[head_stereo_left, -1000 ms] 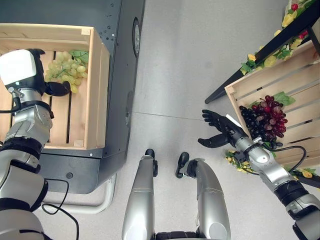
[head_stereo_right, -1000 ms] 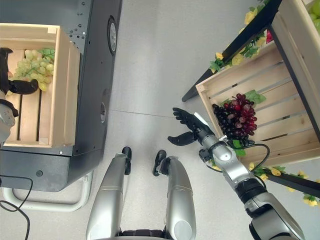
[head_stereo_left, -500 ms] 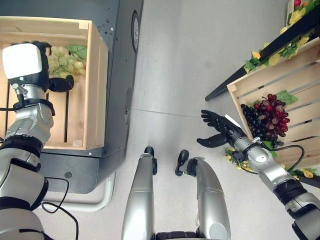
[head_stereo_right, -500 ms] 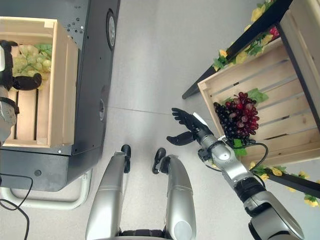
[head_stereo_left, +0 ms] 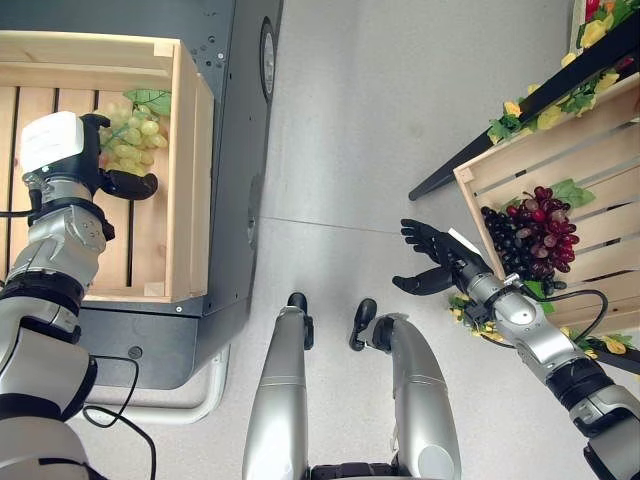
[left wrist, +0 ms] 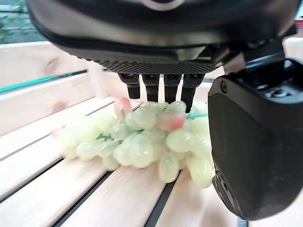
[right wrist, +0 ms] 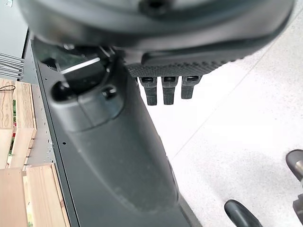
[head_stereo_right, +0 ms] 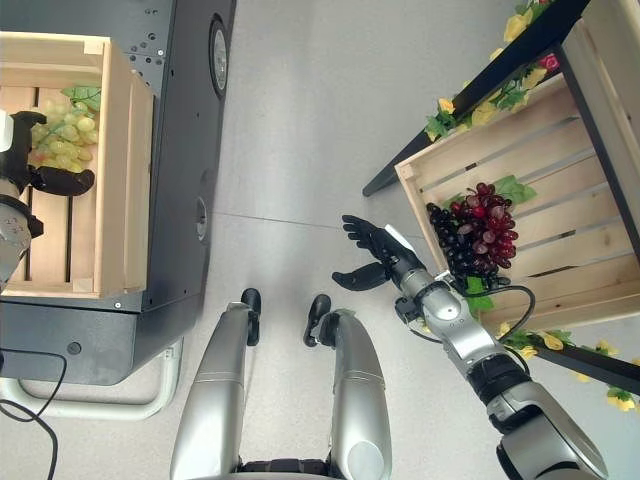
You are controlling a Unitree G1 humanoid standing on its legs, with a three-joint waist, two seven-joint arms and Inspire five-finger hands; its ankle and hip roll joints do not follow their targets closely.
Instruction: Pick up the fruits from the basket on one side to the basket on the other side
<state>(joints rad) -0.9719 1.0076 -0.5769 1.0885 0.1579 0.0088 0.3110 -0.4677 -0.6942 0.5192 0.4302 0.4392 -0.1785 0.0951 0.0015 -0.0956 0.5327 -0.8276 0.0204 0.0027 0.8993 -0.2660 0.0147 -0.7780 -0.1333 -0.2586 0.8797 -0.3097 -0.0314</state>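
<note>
A wooden crate (head_stereo_left: 190, 180) on the robot's left holds a bunch of green grapes (head_stereo_left: 130, 135) lying on its slats. The left hand (head_stereo_left: 85, 165) sits over the bunch, fingers straight and thumb spread wide, fingertips (left wrist: 163, 90) at the grapes without closing round them. The right hand (head_stereo_left: 440, 262) hangs open over the floor beside another crate (head_stereo_left: 500, 180) holding dark red grapes (head_stereo_left: 535, 230).

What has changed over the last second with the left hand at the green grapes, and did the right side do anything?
The left hand has come down inside the left wooden crate, closer to the green grapes, which lie on the slats. Its fingers rest above the bunch, open, not gripping it. The right hand stayed open over the floor beside the right crate, and the red grapes lie untouched.
</note>
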